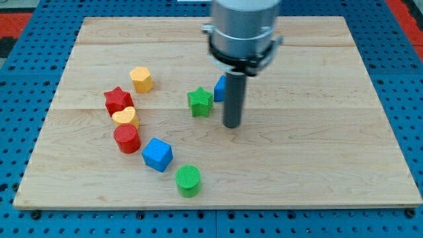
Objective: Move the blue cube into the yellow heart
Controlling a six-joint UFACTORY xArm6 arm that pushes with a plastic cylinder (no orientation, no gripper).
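The blue cube (157, 154) lies on the wooden board at lower left of centre. The yellow heart (125, 118) sits up and to its left, wedged between the red star (117, 100) above and the red cylinder (126, 139) below. The cube is close to the red cylinder's right side and apart from the heart. My tip (231, 125) rests on the board near the centre, well to the right of the cube, just right of the green star (199, 102). A second blue block (219, 88) is partly hidden behind the rod.
A yellow hexagon block (141, 79) stands at upper left. A green cylinder (188, 180) sits just below and right of the blue cube, near the board's bottom edge (211, 206). The arm's grey body fills the top centre.
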